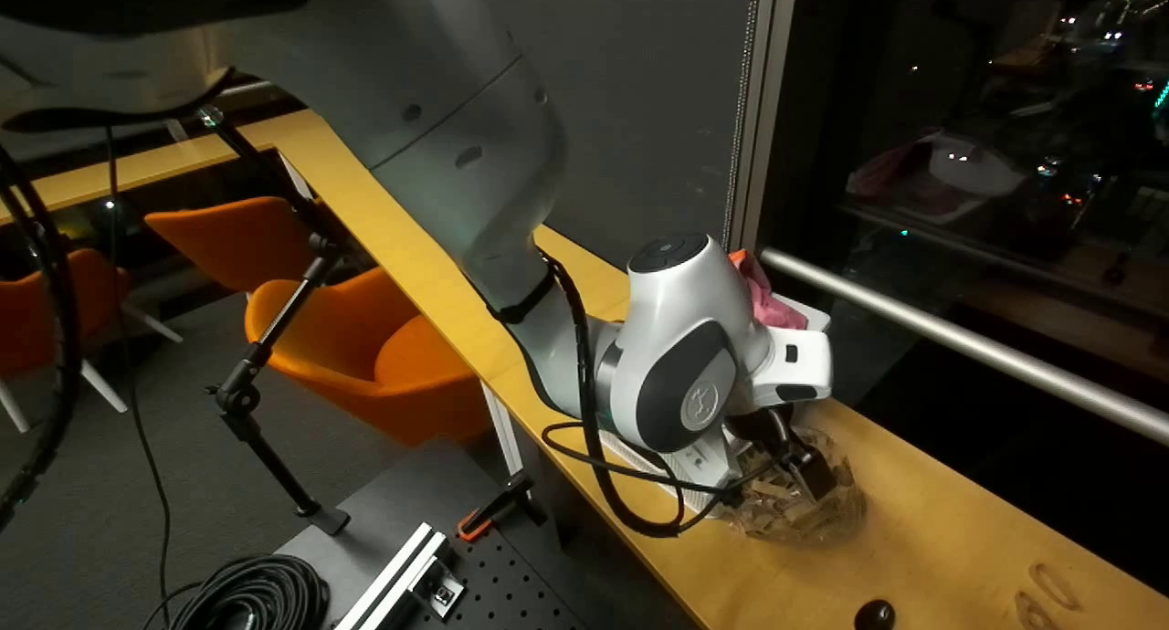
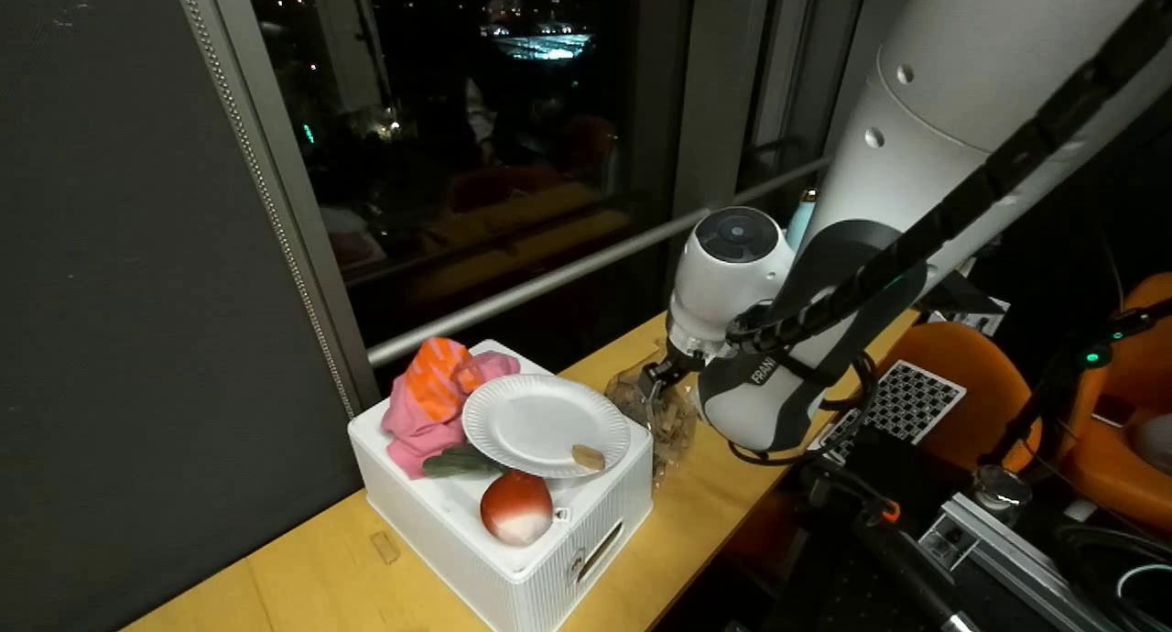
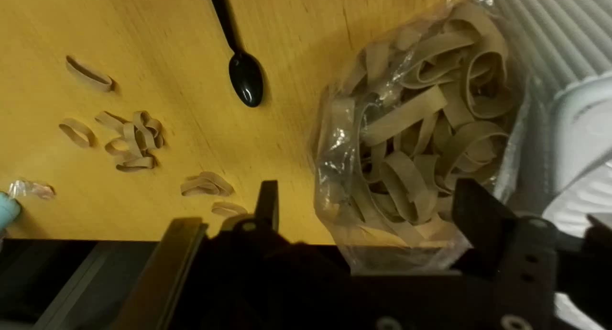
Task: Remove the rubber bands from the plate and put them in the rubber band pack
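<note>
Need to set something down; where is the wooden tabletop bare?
Free: between the black spoon and rubber band pack; between spoon and loose rubber bands. Crowded: the white crate, with plate and pink cloth atop, and the pack, near the open jaws.

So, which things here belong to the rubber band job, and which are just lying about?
Part of the job:
tan rubber band
white plate under it
clear rubber band pack
gripper, open at the pack

Just lying about:
black spoon
pink-and-orange cloth
red-and-white round thing
loose bands off the plate, probably
</note>
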You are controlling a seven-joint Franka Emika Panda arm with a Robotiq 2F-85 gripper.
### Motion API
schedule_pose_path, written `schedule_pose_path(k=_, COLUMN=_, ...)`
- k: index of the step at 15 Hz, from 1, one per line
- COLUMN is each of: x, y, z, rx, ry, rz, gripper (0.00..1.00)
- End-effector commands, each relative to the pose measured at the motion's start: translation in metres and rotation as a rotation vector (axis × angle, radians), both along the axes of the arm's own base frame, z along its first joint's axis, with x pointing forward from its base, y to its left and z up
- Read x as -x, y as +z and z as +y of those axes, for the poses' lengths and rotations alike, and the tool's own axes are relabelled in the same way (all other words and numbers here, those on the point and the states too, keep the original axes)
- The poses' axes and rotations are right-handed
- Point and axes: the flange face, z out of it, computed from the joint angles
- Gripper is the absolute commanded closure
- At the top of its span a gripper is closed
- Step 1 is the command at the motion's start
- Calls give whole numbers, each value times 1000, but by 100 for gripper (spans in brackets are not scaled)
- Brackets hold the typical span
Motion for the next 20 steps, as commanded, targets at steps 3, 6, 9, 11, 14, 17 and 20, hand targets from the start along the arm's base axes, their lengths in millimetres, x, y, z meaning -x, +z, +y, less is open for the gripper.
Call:
schedule_pose_path(k=3, x=-26, y=61, z=40, rx=-35, ry=63, rz=-123, gripper=0)
schedule_pose_path(k=6, x=-45, y=78, z=81, rx=-138, ry=105, rz=-165, gripper=0)
schedule_pose_path(k=9, x=-47, y=82, z=125, rx=-226, ry=146, rz=-183, gripper=0)
schedule_pose_path(k=11, x=-40, y=74, z=146, rx=-281, ry=160, rz=-169, gripper=0)
schedule_pose_path(k=14, x=-33, y=59, z=160, rx=-338, ry=148, rz=-126, gripper=0)
schedule_pose_path(k=17, x=-28, y=50, z=152, rx=-344, ry=130, rz=-97, gripper=0)
schedule_pose_path(k=20, x=-24, y=48, z=138, rx=-346, ry=106, rz=-65, gripper=0)
